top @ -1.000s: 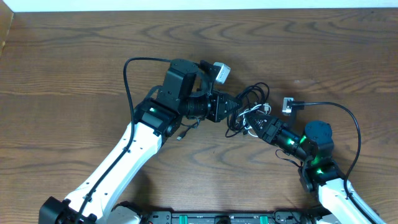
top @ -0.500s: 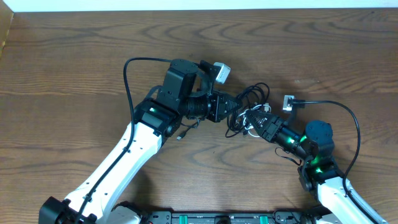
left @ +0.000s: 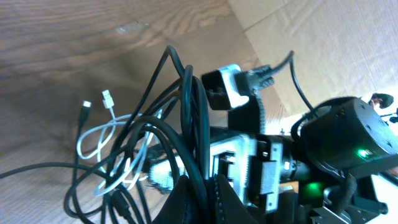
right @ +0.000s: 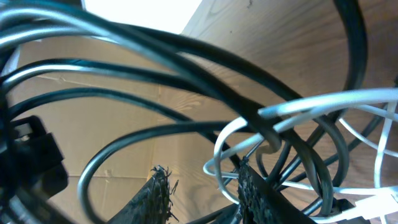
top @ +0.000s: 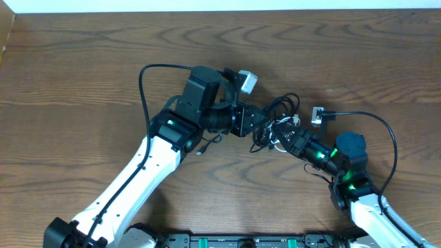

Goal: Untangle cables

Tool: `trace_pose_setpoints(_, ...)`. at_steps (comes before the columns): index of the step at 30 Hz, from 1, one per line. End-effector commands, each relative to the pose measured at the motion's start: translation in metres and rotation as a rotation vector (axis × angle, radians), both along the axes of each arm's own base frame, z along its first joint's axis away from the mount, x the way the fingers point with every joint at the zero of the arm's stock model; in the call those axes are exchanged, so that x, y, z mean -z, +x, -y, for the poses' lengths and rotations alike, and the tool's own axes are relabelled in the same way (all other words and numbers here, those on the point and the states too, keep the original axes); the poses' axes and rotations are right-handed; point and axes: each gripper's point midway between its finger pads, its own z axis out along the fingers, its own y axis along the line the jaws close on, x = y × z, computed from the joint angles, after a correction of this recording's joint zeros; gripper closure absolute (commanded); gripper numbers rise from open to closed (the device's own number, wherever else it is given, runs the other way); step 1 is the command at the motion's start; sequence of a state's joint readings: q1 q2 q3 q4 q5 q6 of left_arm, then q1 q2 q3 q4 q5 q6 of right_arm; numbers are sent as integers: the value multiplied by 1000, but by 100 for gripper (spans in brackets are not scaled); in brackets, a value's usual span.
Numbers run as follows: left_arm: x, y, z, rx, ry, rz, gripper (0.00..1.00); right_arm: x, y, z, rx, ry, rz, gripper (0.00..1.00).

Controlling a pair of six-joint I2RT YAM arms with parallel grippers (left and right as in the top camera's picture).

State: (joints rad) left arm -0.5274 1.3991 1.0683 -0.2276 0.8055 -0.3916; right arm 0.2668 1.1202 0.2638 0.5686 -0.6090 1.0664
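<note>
The cables [top: 277, 116] hang as one knot of thin black cords and a white one over the table's middle. My left gripper [top: 260, 125] reaches in from the left; its fingers [left: 189, 200] are shut on black cords [left: 186, 112] that rise between them. The white cable [left: 99, 140] loops above the wood to their left, with two plug ends free. From the lower right, my right gripper [top: 282, 138] pokes into the knot. In the right wrist view this gripper [right: 202, 196] is open. Black cords [right: 186, 81] and the white cable [right: 298, 109] cross over its right finger [right: 255, 199].
Both arms meet nose to nose at the knot. The right arm's thick black cord [top: 386, 131] arcs from a white connector [top: 318, 115] behind it. Behind the left arm its own cord [top: 142, 89] loops. A small black plug [top: 200, 150] lies beside the left forearm.
My right gripper has narrowed a little. The left gripper has shifted slightly right with the cords still held.
</note>
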Motion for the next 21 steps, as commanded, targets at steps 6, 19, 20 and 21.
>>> trace_pose_setpoints(6, -14, -8, 7, 42, -26, 36, 92, 1, -4, -9, -28, 1, -3, 71)
trace_pose_setpoints(19, -14, -8, 7, 43, -26, 36, 92, 1, -3, -8, -19, -3, 1, 99)
trace_pose_setpoints(20, -14, -8, 7, 43, -26, 36, 92, -1, -3, -9, -23, 1, 8, 99)
trace_pose_setpoints(21, -14, -8, 7, 42, -26, 36, 92, -4, -3, -10, -33, 7, 19, 99)
